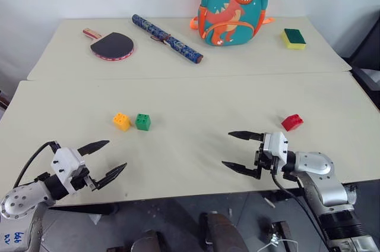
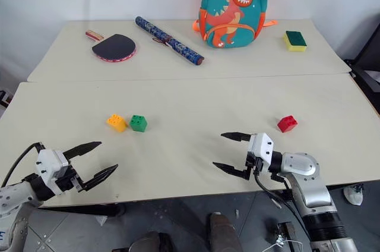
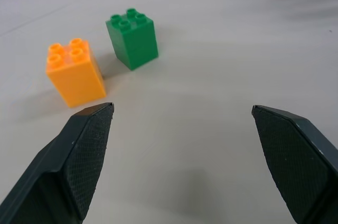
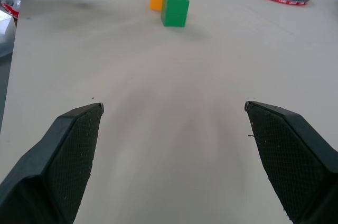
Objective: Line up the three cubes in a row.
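- Right gripper (image 1: 242, 152): jaws spread wide, empty, hovering low over the table (image 1: 190, 94) near its front edge, pointing left.
- Left gripper (image 1: 107, 158): jaws spread wide, empty, at the front left, aimed toward the two nearer cubes.
- Yellow cube (image 1: 122, 121) and green cube (image 1: 143, 122): just beside each other, apart, left of centre.
- Red cube (image 1: 292, 122): well apart, just beyond the right gripper.
- Handling, judged: light, rigid, smooth plastic; may skid or tip. Pinch opposite flat side walls, below the studs.
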Controlling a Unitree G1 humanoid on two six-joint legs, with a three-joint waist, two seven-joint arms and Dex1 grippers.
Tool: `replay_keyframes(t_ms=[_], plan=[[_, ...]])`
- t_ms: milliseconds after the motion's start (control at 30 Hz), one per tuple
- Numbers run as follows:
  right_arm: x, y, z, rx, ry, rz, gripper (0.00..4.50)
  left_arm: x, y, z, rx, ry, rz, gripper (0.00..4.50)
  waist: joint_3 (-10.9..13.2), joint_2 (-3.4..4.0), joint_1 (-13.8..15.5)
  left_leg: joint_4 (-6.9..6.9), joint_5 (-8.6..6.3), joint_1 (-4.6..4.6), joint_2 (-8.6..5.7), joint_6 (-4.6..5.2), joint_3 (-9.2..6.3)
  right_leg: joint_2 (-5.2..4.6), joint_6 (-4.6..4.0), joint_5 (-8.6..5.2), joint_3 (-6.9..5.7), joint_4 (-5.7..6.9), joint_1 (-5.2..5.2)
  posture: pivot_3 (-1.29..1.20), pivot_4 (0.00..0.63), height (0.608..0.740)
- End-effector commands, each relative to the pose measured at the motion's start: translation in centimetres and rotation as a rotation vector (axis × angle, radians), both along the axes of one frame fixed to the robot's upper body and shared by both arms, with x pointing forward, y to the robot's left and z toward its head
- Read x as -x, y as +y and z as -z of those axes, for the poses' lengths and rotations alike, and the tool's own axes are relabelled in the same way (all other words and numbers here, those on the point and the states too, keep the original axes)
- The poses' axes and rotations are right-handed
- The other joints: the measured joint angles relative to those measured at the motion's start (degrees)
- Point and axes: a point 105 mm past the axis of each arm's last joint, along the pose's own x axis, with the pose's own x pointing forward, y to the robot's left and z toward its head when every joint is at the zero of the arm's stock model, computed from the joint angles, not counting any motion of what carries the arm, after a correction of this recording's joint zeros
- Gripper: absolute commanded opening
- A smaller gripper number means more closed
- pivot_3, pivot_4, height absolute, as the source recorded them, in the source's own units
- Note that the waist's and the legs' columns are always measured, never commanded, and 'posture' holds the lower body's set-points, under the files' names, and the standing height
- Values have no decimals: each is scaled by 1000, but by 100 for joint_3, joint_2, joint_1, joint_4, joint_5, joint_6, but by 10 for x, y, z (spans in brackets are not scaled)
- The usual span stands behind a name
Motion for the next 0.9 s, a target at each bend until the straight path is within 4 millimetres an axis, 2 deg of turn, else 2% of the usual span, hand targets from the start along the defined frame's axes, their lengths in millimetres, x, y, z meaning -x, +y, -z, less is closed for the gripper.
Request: replay_keyframes(t_ms=[33,133,233,300,400,467,500,567,633,733,767,900], plan=[[1,-3,-12,-24,-22,4,4500,-2,11,-12,-20,-60,-57,4465,0,0,3,-2,0,0,0,0,0,0,0,0,-1,0,0,0,150,740],[2,-5,-16,-55,-12,41,4500,-11,13,-21,-14,-111,-85,4465,0,0,45,0,0,0,1,-1,-2,0,0,0,-2,0,-1,0,150,740],[1,-19,-30,-84,-40,156,4500,-5,-22,-33,95,-73,89,4465,0,0,91,4,0,-2,-2,0,-1,-3,0,0,1,0,0,0,150,740],[0,-48,-41,-104,-74,325,4500,2,-55,-36,159,-12,250,4465,0,-1,153,4,-2,-6,-5,2,-2,-6,0,0,1,-1,0,0,150,740],[12,-117,-46,-105,-111,658,4500,6,-97,-26,110,79,472,4465,-2,2,330,4,-3,-8,-14,5,-5,-8,1,0,5,-5,2,0,150,740],[24,-144,-48,-104,-119,777,4500,2,-110,-29,118,76,516,4465,-3,1,377,4,-4,-6,-19,3,-3,-4,2,-1,7,-7,8,0,150,740],[27,-150,-49,-104,-120,804,4500,0,-113,-31,127,72,526,4465,-3,1,388,4,-5,-7,-14,1,-8,1,2,0,14,-10,8,0,150,740],[38,-177,-43,-89,-105,912,4500,-3,-123,-34,144,75,563,4465,-3,2,338,5,-3,-1,-13,-1,-13,6,6,2,23,-6,9,0,150,740],[51,-202,-24,-93,-23,1015,4500,-9,-129,-31,149,89,582,4465,-5,4,305,7,-1,3,-13,-3,-16,13,11,5,31,-3,11,0,150,740],[55,-207,-9,-113,61,1024,4500,-12,-130,-27,145,102,581,4465,-7,7,227,6,1,7,-14,-2,-21,14,12,6,33,-3,16,0,150,740],[52,-205,-11,-106,56,999,4500,-13,-130,-28,152,99,576,4465,-6,9,197,6,1,9,-14,-2,-21,17,12,6,38,-2,15,0,150,740],[14,-181,-39,-133,73,860,4500,-9,-127,-28,157,149,610,4465,-2,26,18,23,2,9,-17,3,-23,18,19,17,55,6,15,0,150,740]])
